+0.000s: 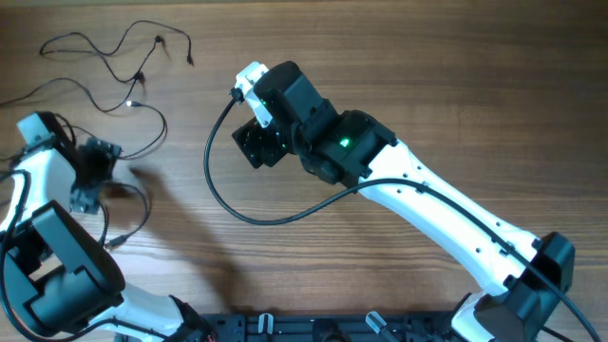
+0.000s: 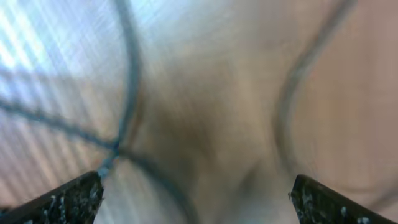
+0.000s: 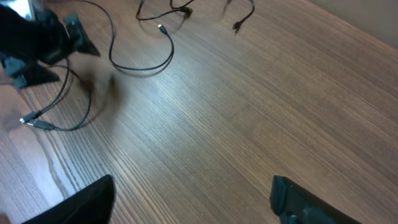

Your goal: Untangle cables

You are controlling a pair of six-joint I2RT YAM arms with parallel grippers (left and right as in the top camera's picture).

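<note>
Several thin black cables with tiny plug ends [image 1: 131,103] lie loose on the brown wood-grain table [image 1: 427,76], all on the left arm's side. One strand snakes along the far edge, one with a silver tip loops below it, and a third curls just beside the left black two-finger gripper [image 2: 196,179]. The left wrist view is blurred: fingers wide apart, two strands crossing on the table below them, nothing clamped as far as it shows. The right black two-finger gripper [image 3: 193,182] hovers mid-table, well apart from the cables, fingers spread, empty. Judgement: cables very light and limp with no stiffness, likely to slide and drag neighbours when pulled, and thin enough to slip out of a loose pinch. Best hold is near a plug end or on a free stretch away from the crossing, pinch fully closed, lift low, pull slowly
</note>
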